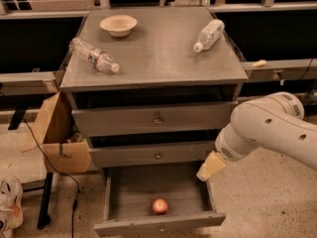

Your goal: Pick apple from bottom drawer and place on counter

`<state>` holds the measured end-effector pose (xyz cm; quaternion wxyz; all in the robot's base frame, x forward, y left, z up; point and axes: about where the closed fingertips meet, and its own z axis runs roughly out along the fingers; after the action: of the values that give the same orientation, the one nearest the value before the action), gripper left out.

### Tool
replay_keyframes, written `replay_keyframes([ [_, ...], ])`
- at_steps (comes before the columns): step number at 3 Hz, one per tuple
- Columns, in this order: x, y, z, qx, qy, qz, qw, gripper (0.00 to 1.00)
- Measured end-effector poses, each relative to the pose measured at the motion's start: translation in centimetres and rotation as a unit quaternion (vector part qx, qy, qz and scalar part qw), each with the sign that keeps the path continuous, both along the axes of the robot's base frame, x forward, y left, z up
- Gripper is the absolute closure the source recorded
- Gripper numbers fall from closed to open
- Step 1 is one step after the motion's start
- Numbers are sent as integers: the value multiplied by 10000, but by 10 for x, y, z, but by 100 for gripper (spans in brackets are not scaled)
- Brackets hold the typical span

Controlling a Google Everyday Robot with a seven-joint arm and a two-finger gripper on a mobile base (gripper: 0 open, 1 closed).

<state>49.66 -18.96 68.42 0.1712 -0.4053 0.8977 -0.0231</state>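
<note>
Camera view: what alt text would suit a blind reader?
A small round red apple lies in the open grey wooden bottom drawer. The robot's yellowish gripper hovers by the drawer's right side. A beige bowl and two plastic bottles rest on the grey counter.

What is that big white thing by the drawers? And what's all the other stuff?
The big white thing is a robot's arm. The yellowish tip at its end is the gripper, the part it grabs with. It hangs by the right side of the open bottom drawer, near the back. The one picture looks down at the grey cabinet from the front. In that drawer lies a small red apple; the gripper isn't touching it, so nothing is held. The job is to lift the apple onto the counter, the flat top. Up there sit a beige bowl and two plastic bottles on their sides: the left bottle and the right bottle. A cardboard box sits left of the cabinet.
</note>
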Motion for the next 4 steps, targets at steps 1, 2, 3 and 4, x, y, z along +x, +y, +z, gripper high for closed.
replay_keyframes([
  [1, 2, -2, -4, -24, 102, -142, 9998, 0],
  [2, 0, -12, -45, 295, 588, -908, 9937, 0],
  [3, -22, -9, -137, 715, 1386, -1962, 9681, 0],
  [4, -43, 11, -200, 1164, 1757, -2736, 9385, 0],
])
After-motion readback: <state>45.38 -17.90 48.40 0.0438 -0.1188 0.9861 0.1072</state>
